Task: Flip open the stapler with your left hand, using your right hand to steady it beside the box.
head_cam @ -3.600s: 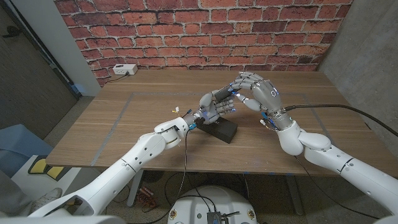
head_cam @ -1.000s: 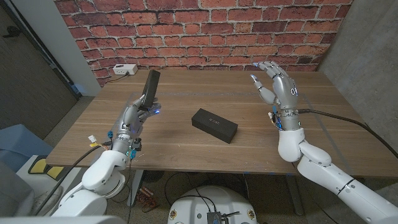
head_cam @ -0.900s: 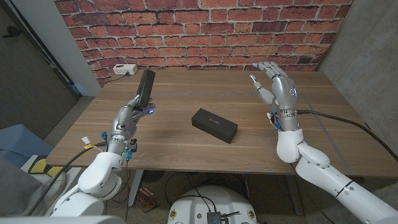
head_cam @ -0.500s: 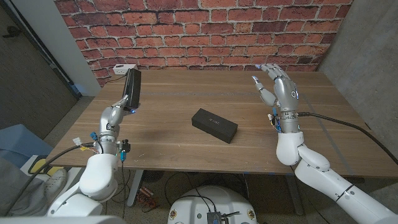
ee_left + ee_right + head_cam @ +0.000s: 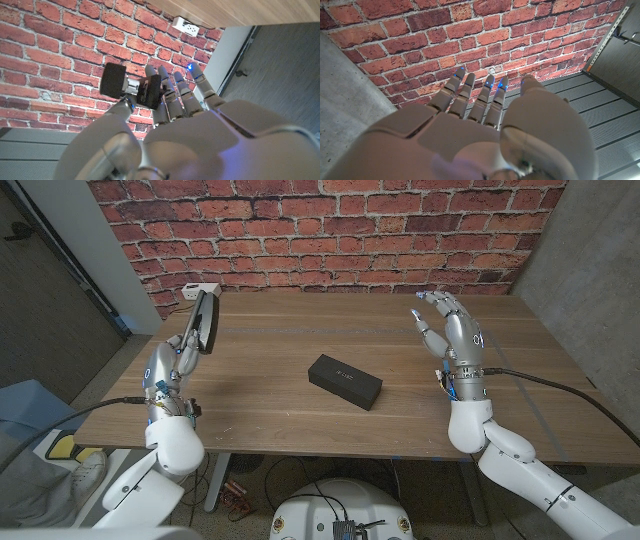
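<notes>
Now: our left hand (image 5: 172, 356) holds the stapler (image 5: 205, 322) aloft at the worktop's (image 5: 270, 405) left edge, seemingly flipped open | right hand (image 5: 448, 330) raised, fingers spread, empty | box (image 5: 345, 381) mid-worktop | next: we bring stapler down beside box.

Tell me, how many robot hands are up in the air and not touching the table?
2. The left hand is raised over the table's left edge, holding the stapler. The right hand is raised on the right side, fingers spread, holding nothing. The black box lies between them.
</notes>
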Motion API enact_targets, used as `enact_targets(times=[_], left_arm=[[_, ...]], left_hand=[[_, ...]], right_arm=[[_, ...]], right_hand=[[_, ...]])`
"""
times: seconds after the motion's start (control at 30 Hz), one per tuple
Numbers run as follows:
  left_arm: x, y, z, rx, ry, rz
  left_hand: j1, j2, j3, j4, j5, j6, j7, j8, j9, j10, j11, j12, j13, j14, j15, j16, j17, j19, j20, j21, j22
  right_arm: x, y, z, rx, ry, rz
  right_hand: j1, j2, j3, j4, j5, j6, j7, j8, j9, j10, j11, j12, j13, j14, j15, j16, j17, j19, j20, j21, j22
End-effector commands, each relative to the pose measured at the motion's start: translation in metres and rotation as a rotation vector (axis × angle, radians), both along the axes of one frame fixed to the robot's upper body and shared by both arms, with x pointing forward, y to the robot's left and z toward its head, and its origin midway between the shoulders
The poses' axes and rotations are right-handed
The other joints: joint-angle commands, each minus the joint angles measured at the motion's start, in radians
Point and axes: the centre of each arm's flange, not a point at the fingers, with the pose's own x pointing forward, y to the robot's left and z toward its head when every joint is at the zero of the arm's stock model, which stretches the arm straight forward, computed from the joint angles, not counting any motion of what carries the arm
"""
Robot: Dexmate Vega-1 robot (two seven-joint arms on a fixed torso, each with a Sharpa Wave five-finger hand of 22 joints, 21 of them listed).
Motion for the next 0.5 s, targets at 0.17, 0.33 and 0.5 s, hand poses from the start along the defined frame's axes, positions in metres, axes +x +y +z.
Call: enact_targets(times=[0.17, 0.33, 0.5], left_arm=[[0.009, 0.019, 0.021, 0.186, 0.076, 0.341], [0.010, 0.021, 0.027, 0.214, 0.138, 0.358], [0.011, 0.019, 0.034, 0.231, 0.154, 0.382]], left_hand=[[-0.011, 0.008, 0.007, 0.021, 0.006, 0.035, -0.029, 0.003, 0.010, -0.070, 0.011, -0.001, -0.016, -0.079, -0.055, 0.002, -0.014, -0.037, 0.008, -0.032, 0.003], [-0.010, 0.002, 0.000, 0.022, 0.012, 0.047, -0.047, 0.015, 0.026, -0.135, -0.004, -0.001, -0.030, -0.136, -0.053, 0.003, -0.027, -0.052, 0.000, -0.056, 0.003], [-0.010, -0.001, -0.004, 0.023, 0.015, 0.049, -0.061, 0.019, 0.032, -0.146, -0.010, 0.002, -0.035, -0.147, -0.056, 0.006, -0.031, -0.060, -0.005, -0.065, 0.002]], right_arm=[[-0.008, 0.001, -0.004, 0.014, -0.012, 0.022], [-0.008, -0.001, -0.005, 0.014, -0.009, 0.033], [-0.008, 0.000, -0.004, 0.016, -0.016, 0.046]], right_hand=[[-0.009, 0.003, 0.001, -0.001, 0.007, 0.008, 0.001, 0.008, -0.002, -0.001, 0.006, -0.003, 0.000, -0.006, -0.168, 0.006, 0.001, 0.004, 0.004, -0.004, 0.000], [-0.010, 0.003, 0.002, -0.002, 0.007, 0.008, 0.001, 0.008, -0.003, 0.000, 0.005, -0.004, -0.001, -0.006, -0.168, 0.007, -0.001, 0.003, 0.004, -0.005, 0.000], [-0.012, 0.005, 0.002, -0.003, 0.008, 0.010, 0.000, 0.009, -0.005, 0.001, 0.005, -0.005, -0.002, -0.006, -0.168, 0.009, -0.001, 0.003, 0.004, -0.004, 0.000]])
